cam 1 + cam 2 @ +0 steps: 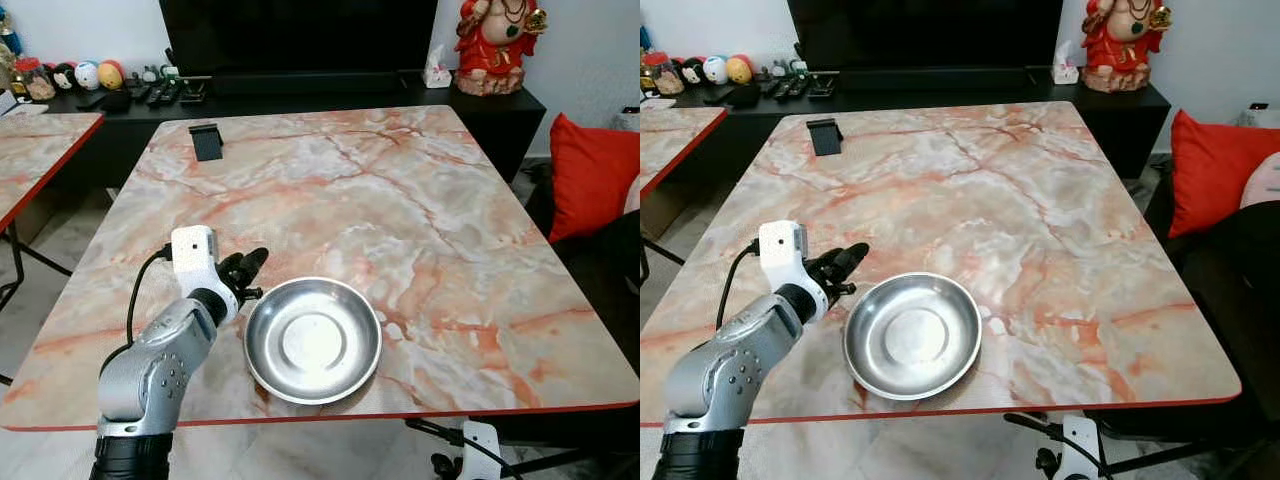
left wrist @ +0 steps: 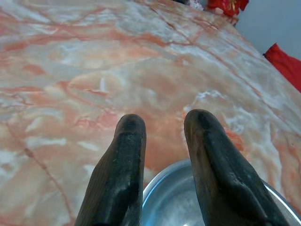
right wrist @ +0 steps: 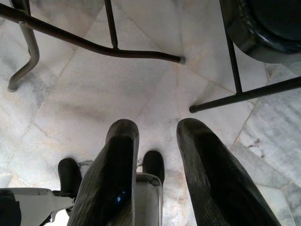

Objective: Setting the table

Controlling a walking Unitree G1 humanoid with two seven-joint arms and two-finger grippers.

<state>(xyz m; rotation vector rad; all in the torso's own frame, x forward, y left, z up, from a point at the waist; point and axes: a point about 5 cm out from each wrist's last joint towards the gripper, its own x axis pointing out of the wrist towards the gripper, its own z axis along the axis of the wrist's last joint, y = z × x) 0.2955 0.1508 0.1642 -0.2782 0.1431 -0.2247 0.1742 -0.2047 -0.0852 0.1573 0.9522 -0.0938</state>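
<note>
Shiny silver metal makes up the round bowl (image 1: 313,340), and it sits on our pink marble table (image 1: 400,210), close to the near edge and a bit left of the middle. It sits flat with its open side up. It is round, so it has no long side and points no special way.

Our left gripper (image 1: 250,272) is just beside the bowl's left rim, over the table. Its two black fingers (image 2: 123,169) have a small gap between them and hold nothing. In the left wrist view the fingertips reach out over the bowl's rim. They do not touch it.

Our right gripper (image 3: 153,141) hangs down below the near edge of the table, over the pale tiled floor (image 3: 94,89). Its fingers are a little apart too, with nothing in them.

At the far left of the table stands a small black stand (image 1: 206,141). A red statue (image 1: 497,45) sits on the dark cabinet (image 1: 505,105) behind the table. A red cushion (image 1: 590,175) lies at the right.
</note>
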